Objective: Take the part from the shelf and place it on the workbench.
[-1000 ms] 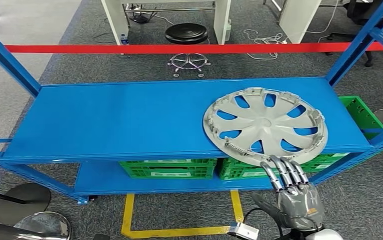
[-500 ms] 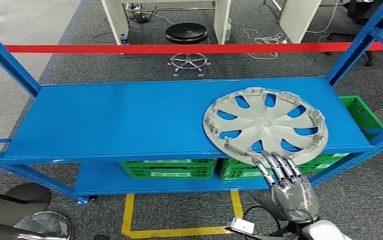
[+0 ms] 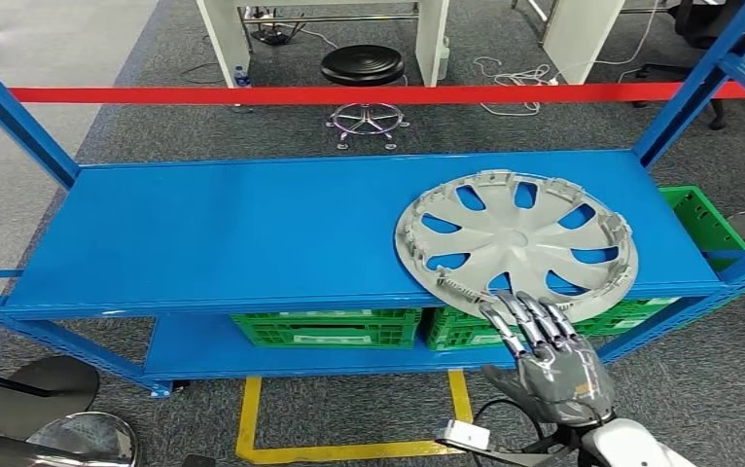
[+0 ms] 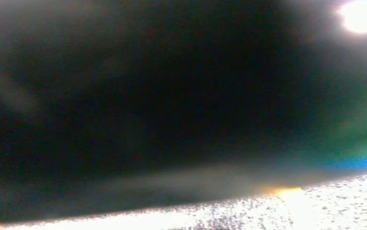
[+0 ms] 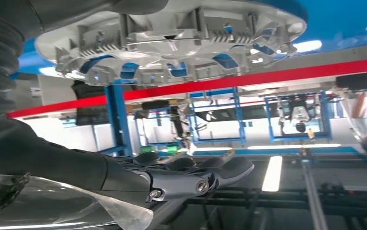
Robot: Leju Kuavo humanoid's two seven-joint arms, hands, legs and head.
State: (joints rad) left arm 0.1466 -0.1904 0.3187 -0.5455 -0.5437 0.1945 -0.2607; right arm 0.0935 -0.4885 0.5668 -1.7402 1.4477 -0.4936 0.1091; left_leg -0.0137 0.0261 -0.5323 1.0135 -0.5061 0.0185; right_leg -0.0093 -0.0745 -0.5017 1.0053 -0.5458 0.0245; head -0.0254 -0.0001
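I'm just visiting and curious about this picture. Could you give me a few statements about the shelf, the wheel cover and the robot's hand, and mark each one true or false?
1. The grey wheel cover lies on the upper blue shelf, towards its right end. True.
2. The right hand is lifting the wheel cover clear of the shelf. False: the cover lies on the shelf, and the hand is at its near edge with fingers stretched out, gripping nothing.
3. Green crates sit on the lower shelf. True.
4. The wheel cover's near edge juts out past the front of the shelf. True.
5. A red stool stands behind the shelf. False: the stool has a black seat.
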